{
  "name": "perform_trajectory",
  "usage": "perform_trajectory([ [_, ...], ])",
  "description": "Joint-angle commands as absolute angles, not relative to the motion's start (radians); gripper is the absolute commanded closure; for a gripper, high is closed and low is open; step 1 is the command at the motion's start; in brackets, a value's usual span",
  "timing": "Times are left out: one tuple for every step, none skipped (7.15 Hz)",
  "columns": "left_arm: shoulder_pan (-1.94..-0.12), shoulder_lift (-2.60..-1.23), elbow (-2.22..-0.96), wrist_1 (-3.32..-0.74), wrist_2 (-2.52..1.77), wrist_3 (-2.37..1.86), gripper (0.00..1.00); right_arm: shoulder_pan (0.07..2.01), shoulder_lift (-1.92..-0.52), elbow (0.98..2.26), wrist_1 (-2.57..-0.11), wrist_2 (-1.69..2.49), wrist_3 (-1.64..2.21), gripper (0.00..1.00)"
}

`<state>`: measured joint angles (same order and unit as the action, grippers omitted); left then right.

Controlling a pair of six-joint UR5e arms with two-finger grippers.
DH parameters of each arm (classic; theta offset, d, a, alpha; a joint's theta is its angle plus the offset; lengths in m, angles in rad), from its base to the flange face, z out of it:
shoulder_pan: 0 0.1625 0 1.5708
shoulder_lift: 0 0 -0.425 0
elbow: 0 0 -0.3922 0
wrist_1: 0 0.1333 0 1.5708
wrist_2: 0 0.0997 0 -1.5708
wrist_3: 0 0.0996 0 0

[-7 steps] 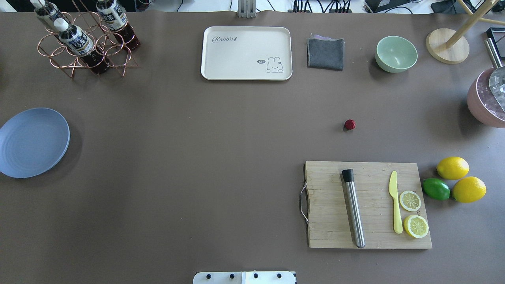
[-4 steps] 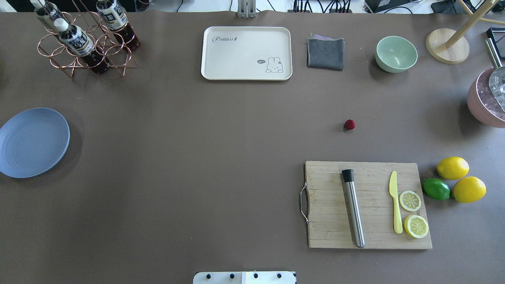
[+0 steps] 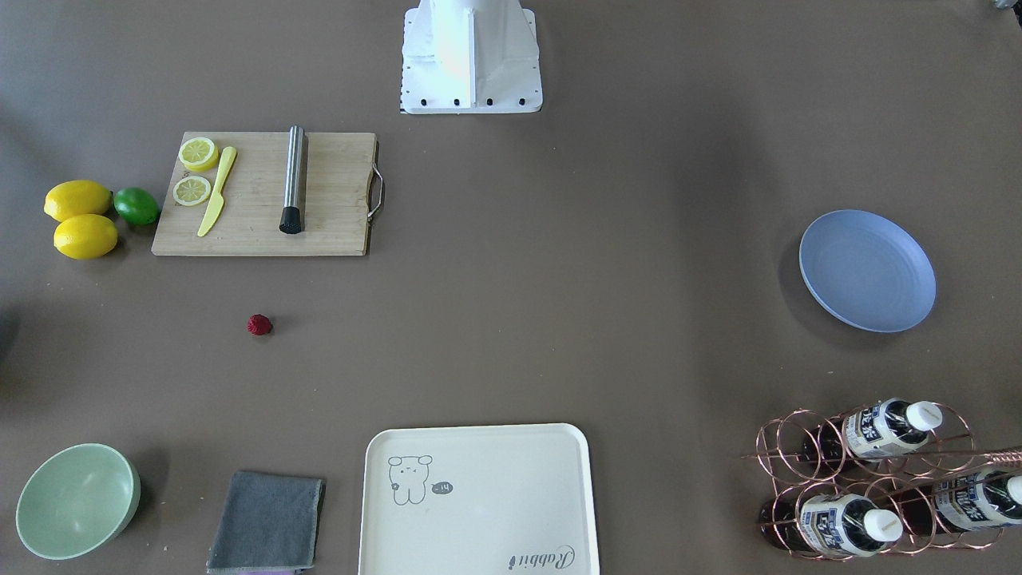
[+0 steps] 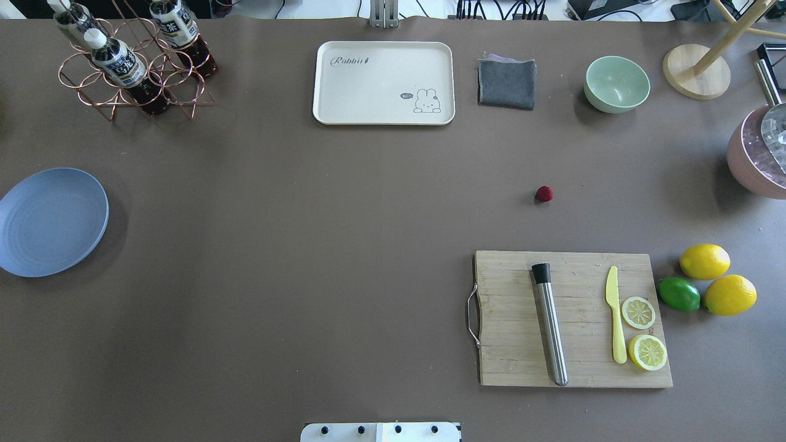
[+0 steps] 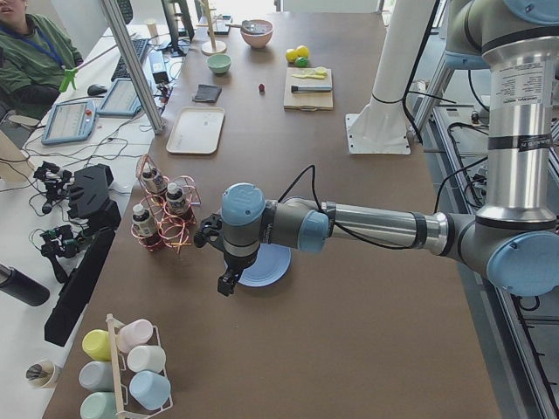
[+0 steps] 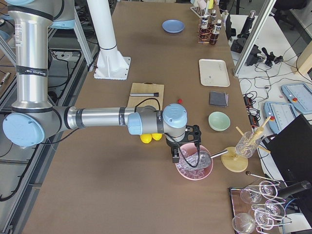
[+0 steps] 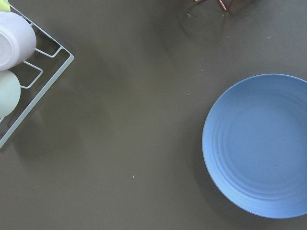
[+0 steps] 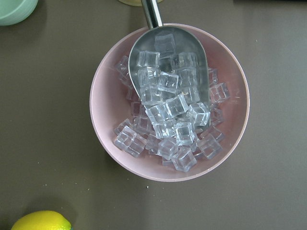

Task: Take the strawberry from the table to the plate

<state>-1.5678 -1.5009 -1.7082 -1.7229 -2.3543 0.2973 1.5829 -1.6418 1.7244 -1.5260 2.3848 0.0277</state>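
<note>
The strawberry (image 4: pixel 544 194) (image 3: pixel 259 324) is a small dark-red berry lying alone on the brown table (image 4: pixel 307 245), a little beyond the cutting board. The light-blue plate (image 4: pixel 49 221) (image 3: pixel 867 270) (image 7: pixel 261 151) sits empty at the table's far left end. In the exterior left view my left gripper (image 5: pixel 225 284) hangs just beside the plate (image 5: pixel 266 266). My right gripper (image 6: pixel 174 156) shows only in the exterior right view, over a pink bowl and far from the strawberry (image 6: pixel 180 101). Both grippers are open. Neither wrist view shows its fingers.
A wooden cutting board (image 4: pixel 571 319) holds a steel muddler, a yellow knife and lemon slices, with lemons (image 4: pixel 705 261) and a lime beside it. Along the back stand a cream tray (image 4: pixel 384 83), grey cloth (image 4: pixel 506 83), green bowl (image 4: pixel 616 84) and bottle rack (image 4: pixel 132 61). A pink ice bowl (image 8: pixel 108 72) holds a scoop.
</note>
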Motion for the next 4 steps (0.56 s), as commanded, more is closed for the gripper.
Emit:
perform_trajectory([
  [-1.568,-1.494,-1.677,-1.759,-2.364,0.291,0.01,1.58,-1.637,1.73,-1.525,2.385,0.032,0.0],
  [-1.563,-1.494,-1.671,-1.759,-2.387,0.244,0.01,1.565,-1.629,1.733,-1.525,2.385,0.037,0.0],
  [-1.549,-1.494,-1.663,-1.797,-2.393,0.109,0.01,1.545,-1.625,1.735,-1.525,2.384,0.038,0.0],
  [-1.528,-1.49,-1.602,-1.936,-2.416,-0.01,0.01,1.531,-1.611,1.735,-1.525,2.384,0.067,0.0],
])
